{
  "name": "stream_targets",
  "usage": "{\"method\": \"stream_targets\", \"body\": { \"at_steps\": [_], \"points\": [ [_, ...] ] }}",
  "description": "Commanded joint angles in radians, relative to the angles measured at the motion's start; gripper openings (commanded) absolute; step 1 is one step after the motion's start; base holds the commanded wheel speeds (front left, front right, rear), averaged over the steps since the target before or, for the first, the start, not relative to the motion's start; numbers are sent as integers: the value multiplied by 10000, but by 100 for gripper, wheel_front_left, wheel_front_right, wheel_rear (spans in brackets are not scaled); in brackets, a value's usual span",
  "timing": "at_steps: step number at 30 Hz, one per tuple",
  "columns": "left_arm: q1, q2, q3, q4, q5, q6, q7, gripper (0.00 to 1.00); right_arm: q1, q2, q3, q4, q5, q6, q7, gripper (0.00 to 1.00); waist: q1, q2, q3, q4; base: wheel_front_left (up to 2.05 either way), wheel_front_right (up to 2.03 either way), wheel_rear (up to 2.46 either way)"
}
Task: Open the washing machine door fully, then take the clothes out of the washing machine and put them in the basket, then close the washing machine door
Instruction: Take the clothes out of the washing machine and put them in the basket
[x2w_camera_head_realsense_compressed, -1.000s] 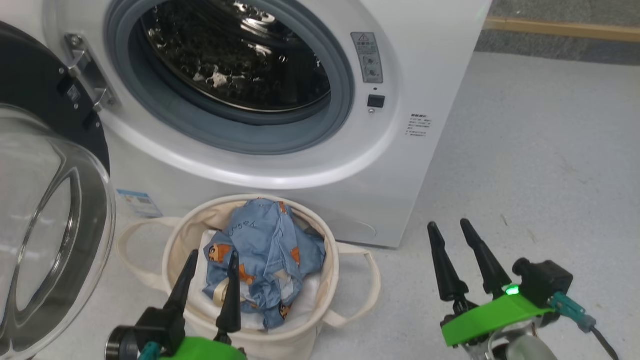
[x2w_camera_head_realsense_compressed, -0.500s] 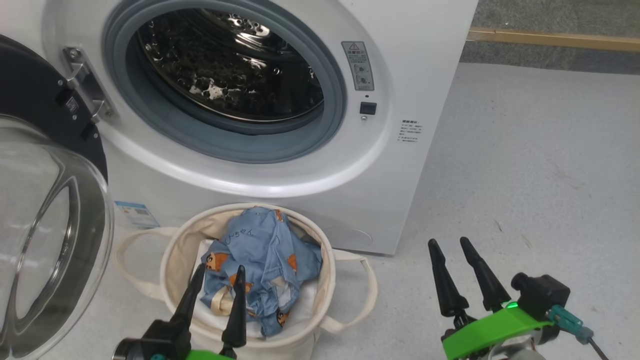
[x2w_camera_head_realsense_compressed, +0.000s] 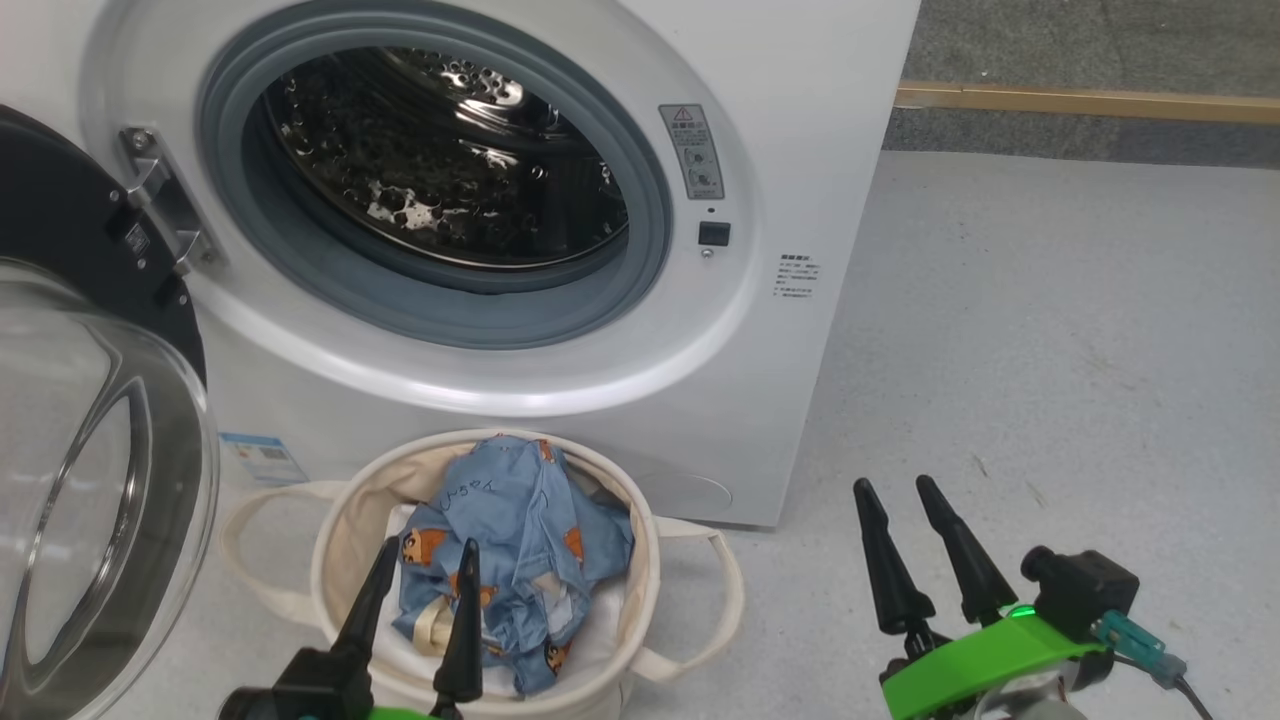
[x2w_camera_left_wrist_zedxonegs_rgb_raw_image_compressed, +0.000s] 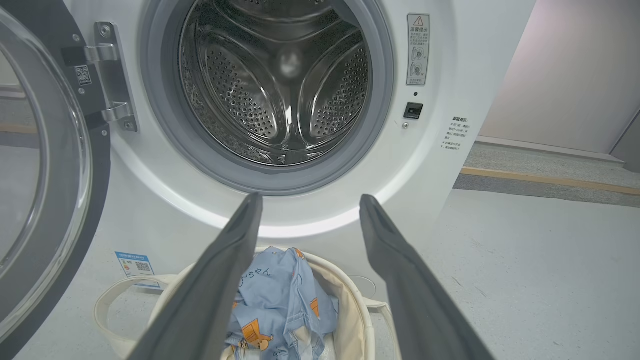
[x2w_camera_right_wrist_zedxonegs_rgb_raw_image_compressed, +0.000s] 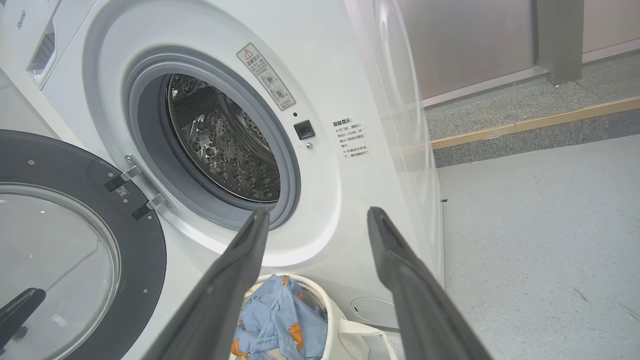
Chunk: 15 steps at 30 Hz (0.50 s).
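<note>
The clothes (x2w_camera_head_realsense_compressed: 510, 530) are in the basket (x2w_camera_head_realsense_compressed: 365, 505). The left hand (x2w_camera_head_realsense_compressed: 430, 548) and right hand (x2w_camera_head_realsense_compressed: 891, 483) stand wide and empty. I would push the washing machine door (x2w_camera_head_realsense_compressed: 90, 420) at its black rim (not the glass).

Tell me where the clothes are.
In the head view the clothes lie lower left of centre, inside the basket on the floor before the washing machine.
</note>
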Motion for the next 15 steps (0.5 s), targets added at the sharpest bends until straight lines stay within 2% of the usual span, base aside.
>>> {"method": "stream_targets", "body": {
  "at_steps": [1, 15],
  "points": [
    [-194, 62, 348, -294, 71, -53, -49, 100, -227, 28, 280, -350, 41, 2, -122, 100, 1, -1, -15, -17, 0, 0, 0],
    [-228, 62, 235, -363, -71, 15, -49, 100, -283, 28, 312, -308, 1, 2, -122, 100, 1, -1, -11, -10, 0, 0, 0]
  ]
}}
